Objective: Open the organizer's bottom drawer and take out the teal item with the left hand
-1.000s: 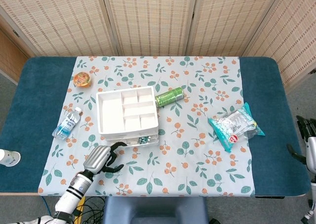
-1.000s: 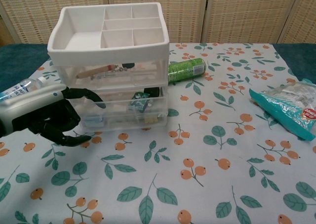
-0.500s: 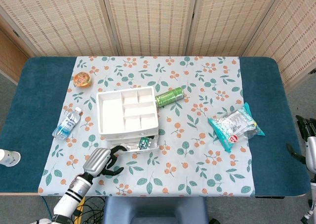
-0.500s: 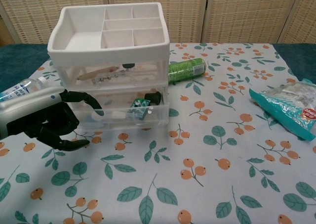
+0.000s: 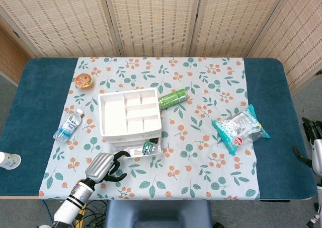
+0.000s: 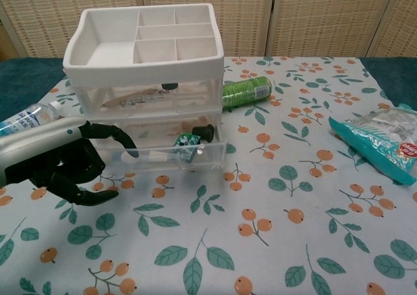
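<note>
Head view: white organizer (image 5: 130, 114) stands on the flower-print cloth (image 5: 201, 162) that covers the surface. Its bottom drawer (image 5: 138, 150) is pulled out toward the near edge. Teal item (image 5: 147, 147) lies inside the drawer, at its right end. Left hand (image 5: 103, 166) sits just in front of the organizer's near-left corner, dark fingers (image 5: 116, 160) curled and reaching to the drawer front. Green can (image 5: 173, 98) lies on its side just right of the organizer. Water bottle (image 5: 69, 124) lies left of it, an orange-lidded cup (image 5: 83, 80) beyond the organizer's far-left corner, and a snack bag (image 5: 239, 128) well off to its right. Right hand (image 5: 313, 148) is only partly visible at the frame edge, well apart from the organizer; whether its fingers are wide or closed cannot be told.

Chest view: left hand (image 6: 62, 168) with fingers hooked on the left end of the clear drawer front, holding it. Teal item (image 6: 188, 142) tilted inside, beside a dark object (image 6: 203, 132).
</note>
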`<state>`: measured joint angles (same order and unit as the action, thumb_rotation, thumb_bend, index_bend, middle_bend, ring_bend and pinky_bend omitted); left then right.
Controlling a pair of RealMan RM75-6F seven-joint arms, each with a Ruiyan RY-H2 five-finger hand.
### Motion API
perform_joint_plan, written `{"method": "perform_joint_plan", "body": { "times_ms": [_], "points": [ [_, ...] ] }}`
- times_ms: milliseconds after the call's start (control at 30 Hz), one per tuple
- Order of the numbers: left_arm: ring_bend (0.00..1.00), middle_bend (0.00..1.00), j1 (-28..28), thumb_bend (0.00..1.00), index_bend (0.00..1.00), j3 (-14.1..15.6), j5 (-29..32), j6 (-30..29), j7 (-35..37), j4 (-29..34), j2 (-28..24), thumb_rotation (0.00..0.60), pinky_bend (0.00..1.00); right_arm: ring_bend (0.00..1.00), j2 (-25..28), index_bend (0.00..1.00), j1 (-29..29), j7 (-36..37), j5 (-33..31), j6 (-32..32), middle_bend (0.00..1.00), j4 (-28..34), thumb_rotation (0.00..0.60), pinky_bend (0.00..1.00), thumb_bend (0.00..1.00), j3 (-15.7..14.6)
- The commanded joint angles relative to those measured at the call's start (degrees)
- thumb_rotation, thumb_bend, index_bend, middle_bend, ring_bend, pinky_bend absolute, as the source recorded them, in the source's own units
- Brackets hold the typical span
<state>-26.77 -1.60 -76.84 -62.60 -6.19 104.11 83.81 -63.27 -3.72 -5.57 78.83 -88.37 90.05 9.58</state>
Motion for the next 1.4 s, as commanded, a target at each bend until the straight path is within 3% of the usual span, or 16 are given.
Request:
{"method": "perform_joint_plan", "body": {
  "times_ms": [33, 1400],
  "points": [
    [0.92, 0.9, 0.1, 0.27, 0.32, 0.2, -0.3, -0.1, 0.1, 0.1, -0.2, 0.6, 1.0, 0.2, 0.0, 0.12, 0.0, 0.0, 0.0, 0.0, 0.23, 0.0, 0.6, 0.18, 0.26, 0.0],
    [0.92, 0.9, 0.6, 0.27, 0.35, 3.4, -3.9, 1.1, -0.2, 2.4, -2.7, 0.6, 1.0, 0.2, 0.1, 0.12, 0.4, 0.1, 0.4, -0.6, 0.23, 0.3, 0.6, 0.18, 0.26, -0.1]
  ]
}}
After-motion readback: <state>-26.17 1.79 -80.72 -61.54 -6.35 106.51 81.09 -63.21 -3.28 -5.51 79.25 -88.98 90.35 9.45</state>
